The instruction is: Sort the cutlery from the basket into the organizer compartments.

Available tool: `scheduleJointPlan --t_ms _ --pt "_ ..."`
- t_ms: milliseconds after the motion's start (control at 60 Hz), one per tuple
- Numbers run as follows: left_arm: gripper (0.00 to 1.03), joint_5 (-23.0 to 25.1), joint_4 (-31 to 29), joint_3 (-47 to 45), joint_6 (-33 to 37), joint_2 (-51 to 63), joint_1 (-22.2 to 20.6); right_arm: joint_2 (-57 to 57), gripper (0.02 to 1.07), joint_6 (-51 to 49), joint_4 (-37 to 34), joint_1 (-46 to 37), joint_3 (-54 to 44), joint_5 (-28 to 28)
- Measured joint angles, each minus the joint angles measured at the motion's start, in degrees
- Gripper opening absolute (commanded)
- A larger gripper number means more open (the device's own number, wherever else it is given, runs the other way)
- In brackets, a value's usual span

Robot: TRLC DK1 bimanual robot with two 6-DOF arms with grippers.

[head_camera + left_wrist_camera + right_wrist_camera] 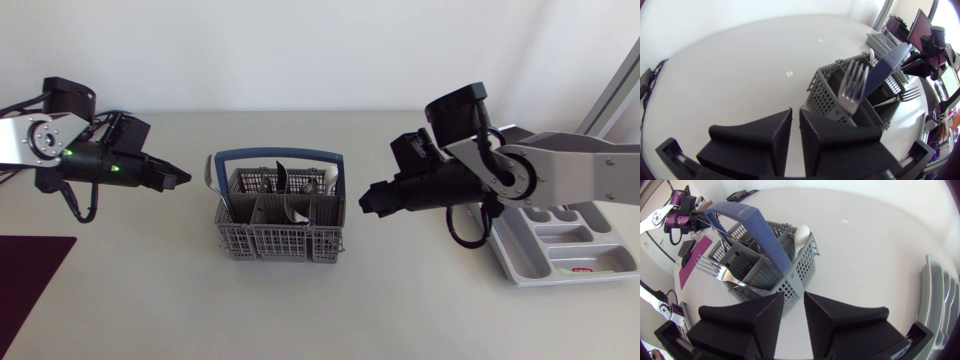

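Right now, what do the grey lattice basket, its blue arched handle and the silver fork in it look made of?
Grey lattice basket: matte moulded plastic, by its even grid. Blue arched handle: smooth plastic, probably. Silver fork: polished metal, likely steel; it glints.

grey basket (280, 238) mid table (300, 310), cutlery inside; left gripper (176, 179) near its left side; right gripper (368, 201) near its right; organizer (565, 248) beneath right arm; maroon mat (28, 285) far left

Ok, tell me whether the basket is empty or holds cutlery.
Holds cutlery: a spoon stands upright inside the basket, handle down, and a fork lies slanted, tines out over the side.
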Motion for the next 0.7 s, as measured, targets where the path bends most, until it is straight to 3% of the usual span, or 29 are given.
scheduleJointPlan --t_ms 117,350,550,700 --pt "0.26 -0.7 -5.8 -0.1 -0.5 -5.2 -0.9 -2.3 0.55 -0.6 -0.5 -0.4 -0.6 0.1" --pt "0.34 -11.2 -15.8 0.7 -5.1 -13.1 -10.1 -4.5 0.61 -1.0 -1.7 -0.7 -0.6 0.1" --pt "0.37 -21.9 -16.6 2.5 -9.0 -14.7 -16.0 -6.0 0.65 -1.0 -2.0 -0.5 -0.7 1.7" --pt "0.37 -27.0 -15.1 2.6 -11.0 -14.5 -19.1 -6.4 0.65 -1.2 -2.3 0.8 -0.7 4.4"
